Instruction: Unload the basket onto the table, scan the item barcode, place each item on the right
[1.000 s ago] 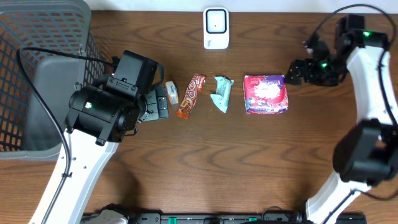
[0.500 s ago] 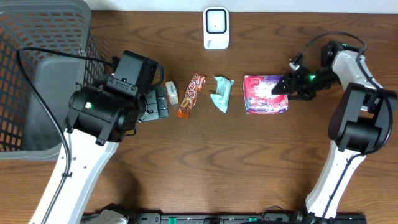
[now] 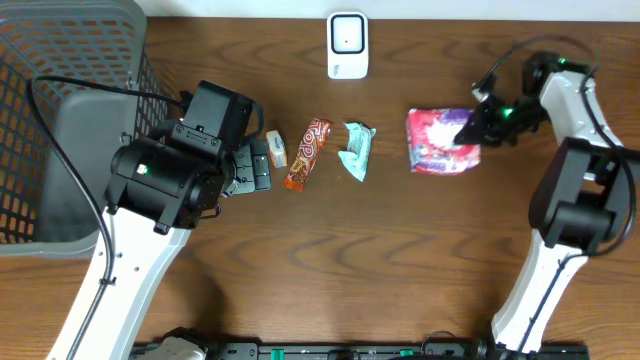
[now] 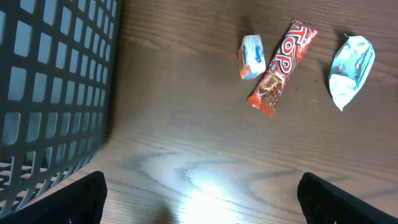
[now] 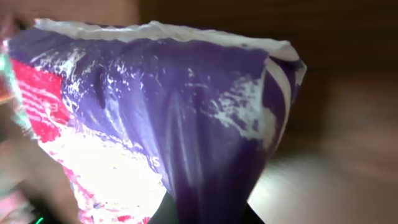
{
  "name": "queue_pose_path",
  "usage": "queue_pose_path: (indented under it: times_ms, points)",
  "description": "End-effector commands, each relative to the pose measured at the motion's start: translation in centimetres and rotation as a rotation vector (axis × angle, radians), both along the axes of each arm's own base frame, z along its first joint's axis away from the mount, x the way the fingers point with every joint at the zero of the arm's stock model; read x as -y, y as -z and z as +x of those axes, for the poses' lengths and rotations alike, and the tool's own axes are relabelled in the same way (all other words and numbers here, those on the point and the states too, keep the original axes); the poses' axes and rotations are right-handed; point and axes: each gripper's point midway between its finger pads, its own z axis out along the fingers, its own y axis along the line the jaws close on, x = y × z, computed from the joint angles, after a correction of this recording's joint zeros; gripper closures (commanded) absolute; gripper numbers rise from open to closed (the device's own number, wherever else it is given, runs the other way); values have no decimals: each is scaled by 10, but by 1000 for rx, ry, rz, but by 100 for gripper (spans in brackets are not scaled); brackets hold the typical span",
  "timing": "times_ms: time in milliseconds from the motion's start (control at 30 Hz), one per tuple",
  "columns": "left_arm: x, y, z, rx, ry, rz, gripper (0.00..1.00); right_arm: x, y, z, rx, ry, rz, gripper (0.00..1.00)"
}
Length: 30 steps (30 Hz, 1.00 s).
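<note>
Because its barcode must face the scanner (image 3: pixel 347 45), the purple packet (image 3: pixel 435 140) hangs pinched by its edge in the right gripper (image 3: pixel 472 127), right of the scanner, seemingly lifted; the left gripper (image 4: pixel 208 202) waits spread wide.

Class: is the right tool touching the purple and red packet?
Touching. The right wrist view shows the right tool shut on the purple and red packet, pinching its lower edge.
</note>
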Motion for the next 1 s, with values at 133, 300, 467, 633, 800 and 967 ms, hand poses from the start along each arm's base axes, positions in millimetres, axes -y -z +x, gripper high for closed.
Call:
queue_pose_path:
  times_ms: [133,300,467,633,800,967]
  points:
    - [-1,-3,0,7,-6,-2,2,113,-146,-15,198,523,-1028,99]
    - [-1,-3,0,7,-6,-2,2,105,-159,-17,237,490,-1291,99]
    - [-1,-3,0,7,-6,-2,2,79,-109,-10,183,377,-1324,97]
    - [-1,-3,0,7,-6,-2,2,40,-55,0,132,234,-1306,92]
    - [-1,-3,0,7,-6,-2,2,-16,-5,7,97,107,-1070,87]
    - [-1,-3,0,7,-6,-3,2,-64,-14,23,147,70,-839,37]
